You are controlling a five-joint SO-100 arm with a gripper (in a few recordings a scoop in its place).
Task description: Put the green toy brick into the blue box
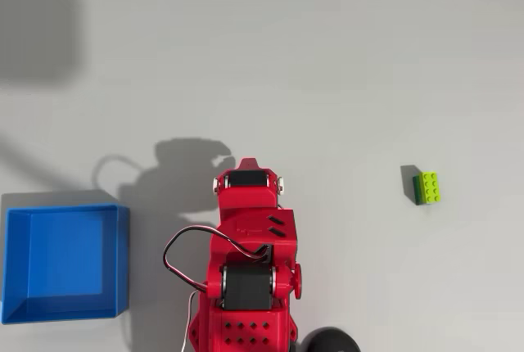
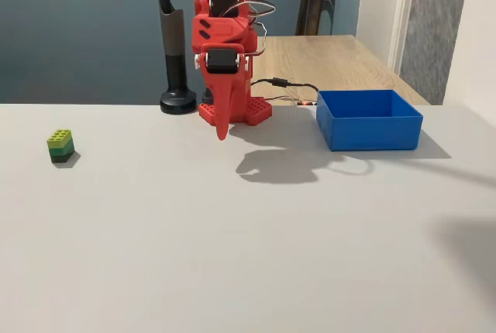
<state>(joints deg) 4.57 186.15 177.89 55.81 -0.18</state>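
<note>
The small studded plastic green toy brick (image 1: 427, 187), lime-green on top and darker green on its side, is seen lying alone on the pale grey surface (image 1: 327, 57), well apart from everything else: at the right in the overhead view and at the far left in the fixed view (image 2: 60, 145), where a small shadow is cast beside it. The square, shallow, bright blue plastic box (image 1: 65, 264) with thin walls is placed on the opposite side of the red arm (image 1: 246, 262), at the lower left edge in the overhead view and to the right of the arm's base in the fixed view (image 2: 369, 119); its flat bottom is shown bare. The arm is folded up over its own base, between brick and box, with black motors and a looped black cable (image 1: 176, 245) seen on its upper links. The red pincer (image 2: 222, 128) is pointed straight down in the fixed view, its tip held just above the surface in front of the base; its fingers are seen closed together into a single point, with nothing held between them. A dark shadow of the arm is thrown on the surface towards the box. Beside the base, a black post on a round foot (image 2: 177, 77) is seen standing.
</note>
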